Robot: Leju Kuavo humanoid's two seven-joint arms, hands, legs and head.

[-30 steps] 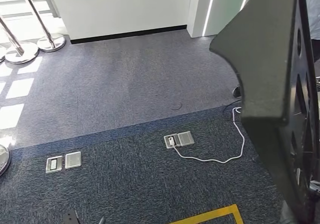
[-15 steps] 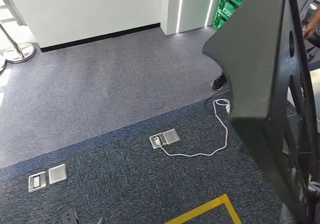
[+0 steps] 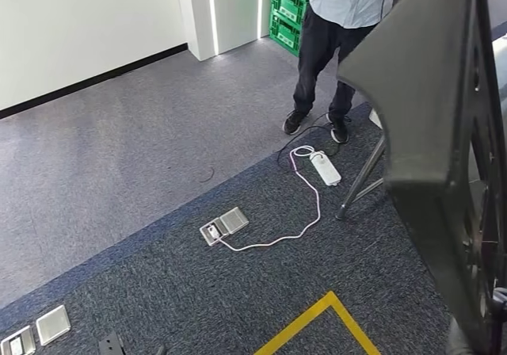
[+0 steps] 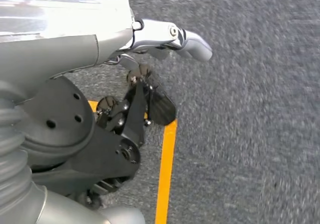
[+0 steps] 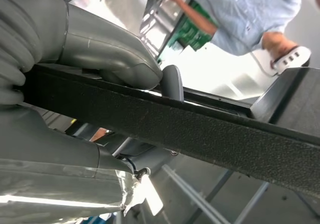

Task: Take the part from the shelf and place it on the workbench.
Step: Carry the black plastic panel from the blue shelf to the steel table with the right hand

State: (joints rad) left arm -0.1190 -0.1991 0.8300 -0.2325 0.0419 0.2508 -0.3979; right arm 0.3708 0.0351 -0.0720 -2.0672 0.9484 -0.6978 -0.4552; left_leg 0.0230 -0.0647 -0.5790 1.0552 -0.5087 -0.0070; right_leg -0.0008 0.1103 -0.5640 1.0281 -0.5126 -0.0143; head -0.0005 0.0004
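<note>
Grey carpet [image 3: 120, 157], no legible writing; right hand [image 5: 113, 59] grips black part [image 3: 430, 93].

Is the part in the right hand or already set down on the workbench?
In hand. The right hand grips the black part, thumb over its edge; the head view shows the part raised above the carpet.

The part [image 3: 430, 93] is a large black panel with a rough matte surface and round holes along one side. It stands tilted, held up in the air above the carpet, its edge [image 5: 211, 129] gripped.
</note>
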